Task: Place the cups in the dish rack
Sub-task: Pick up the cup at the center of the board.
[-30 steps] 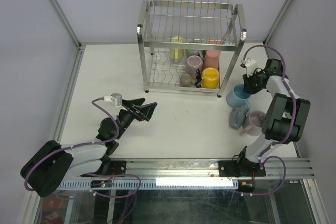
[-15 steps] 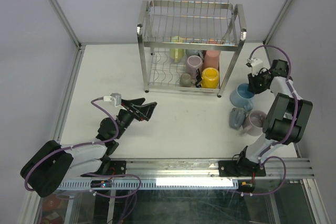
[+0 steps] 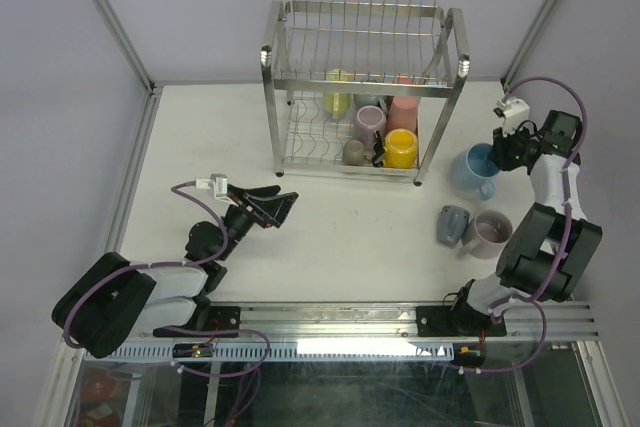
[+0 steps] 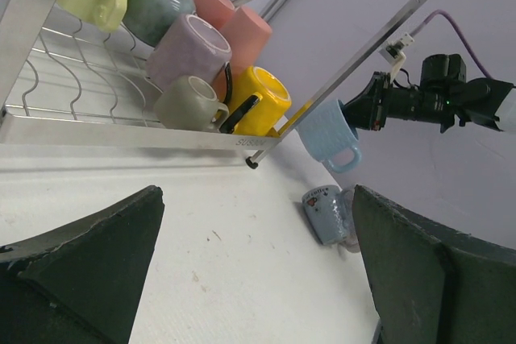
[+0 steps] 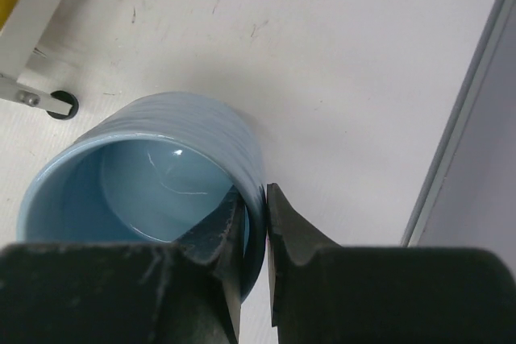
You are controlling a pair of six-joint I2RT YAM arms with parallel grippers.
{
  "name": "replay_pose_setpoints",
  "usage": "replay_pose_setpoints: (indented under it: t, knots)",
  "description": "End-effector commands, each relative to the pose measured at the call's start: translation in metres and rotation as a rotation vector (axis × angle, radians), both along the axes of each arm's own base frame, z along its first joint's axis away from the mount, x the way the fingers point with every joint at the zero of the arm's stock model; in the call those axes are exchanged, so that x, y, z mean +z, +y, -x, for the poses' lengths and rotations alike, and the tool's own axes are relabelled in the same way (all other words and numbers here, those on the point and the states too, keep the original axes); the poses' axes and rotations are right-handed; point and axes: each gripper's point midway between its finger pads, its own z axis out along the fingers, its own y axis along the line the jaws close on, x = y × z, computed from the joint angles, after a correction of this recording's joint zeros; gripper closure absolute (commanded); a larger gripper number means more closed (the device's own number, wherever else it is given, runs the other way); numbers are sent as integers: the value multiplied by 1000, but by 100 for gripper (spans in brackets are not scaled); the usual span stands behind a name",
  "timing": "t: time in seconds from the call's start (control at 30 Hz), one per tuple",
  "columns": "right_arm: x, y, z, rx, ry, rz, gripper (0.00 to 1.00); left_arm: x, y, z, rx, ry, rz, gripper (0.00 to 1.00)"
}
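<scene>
The light blue mug [image 3: 474, 169] is just right of the dish rack [image 3: 272, 52], its rim pinched by the nearly closed right claw [image 3: 494, 154], one finger inside. The left claw [image 3: 280, 205] gapes wide and empty over the desk's [image 3: 340, 237] near left.

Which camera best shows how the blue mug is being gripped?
Right wrist: the right gripper pinches the rim of the blue mug, one finger inside, one outside. The top view shows it small beside the rack; the left wrist shows it side-on, far off.
</scene>
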Motion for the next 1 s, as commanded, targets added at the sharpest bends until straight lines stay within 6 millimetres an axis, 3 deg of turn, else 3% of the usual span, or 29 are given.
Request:
replay_pose_setpoints:
  t: [0.0,0.23,0.63,0.97]
  knots:
    - [63,8,-5,39,-195,-28,100,31,-5,10,-78,-82,99,1]
    - [86,25,15,92,-216,-88,100,30,-11,10,-123,-78,115,1]
    - [128,85,67,276,-224,-252,100,36,-33,12,-246,-67,139,1]
    - [149,134,100,416,-219,-482,100,40,-51,19,-338,-56,163,5]
